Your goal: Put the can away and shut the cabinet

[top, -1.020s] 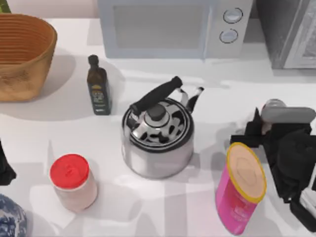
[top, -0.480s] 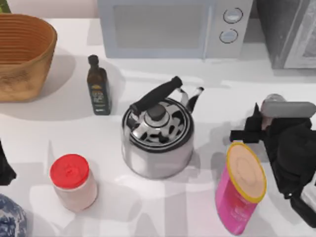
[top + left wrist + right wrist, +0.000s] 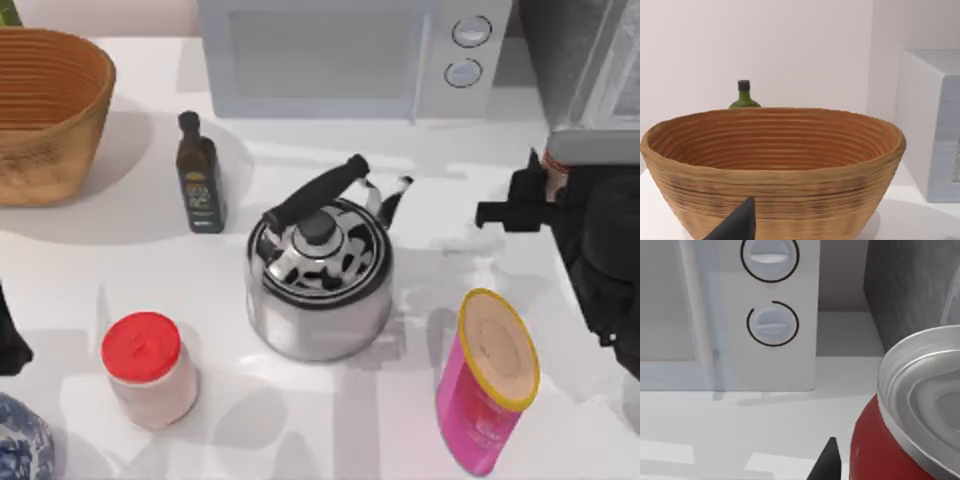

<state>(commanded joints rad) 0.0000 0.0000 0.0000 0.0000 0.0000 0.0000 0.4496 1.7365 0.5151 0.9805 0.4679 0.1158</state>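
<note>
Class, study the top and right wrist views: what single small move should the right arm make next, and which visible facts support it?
Probably carry on toward the grey cabinet at the table's far right corner. The right hand seems to hold the can, whose silver top and red side sit close in the right wrist view, and the can is not yet inside. The left arm is parked at the left edge.

My right gripper [image 3: 545,185] hangs at the table's right edge, clamped; my left arm [image 3: 10,340] sits parked at left.
</note>
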